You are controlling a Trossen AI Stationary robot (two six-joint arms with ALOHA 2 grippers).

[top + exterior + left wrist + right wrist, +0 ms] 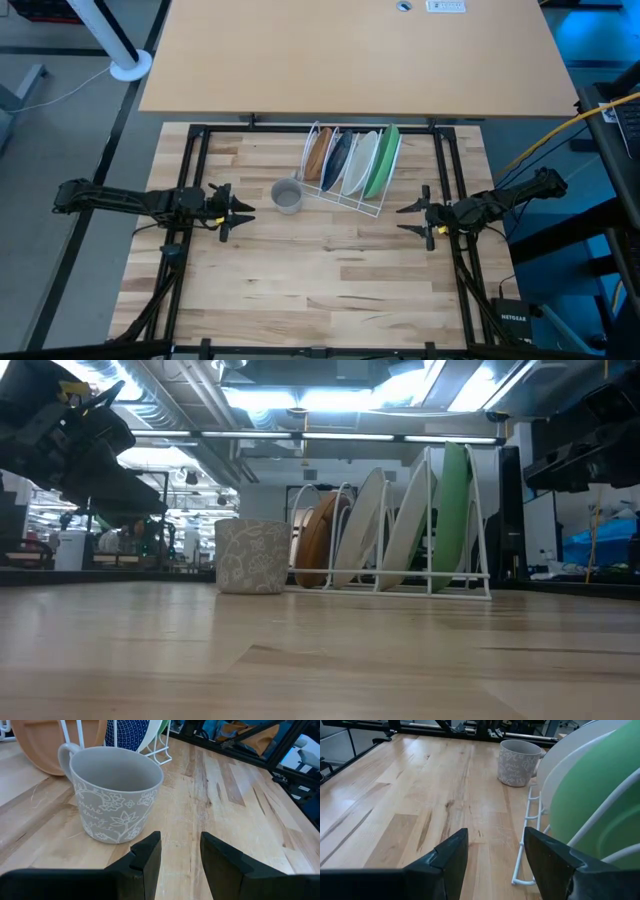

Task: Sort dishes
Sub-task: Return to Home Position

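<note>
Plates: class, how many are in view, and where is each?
4, all upright in the wire rack: brown plate nearest the cup, then blue plate, white plate, and green plate at the far end.

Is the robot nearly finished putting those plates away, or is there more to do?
Looks finished: the brown-orange plate, dark blue plate, white plate and green plate all stand in the white rack. Nothing is in hand; the left pincer and right pincer are open and empty. No plate lies outside the rack.

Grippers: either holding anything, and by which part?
Nothing. Left gripper and right gripper are both open and empty; all four plates stand in the rack.
</note>
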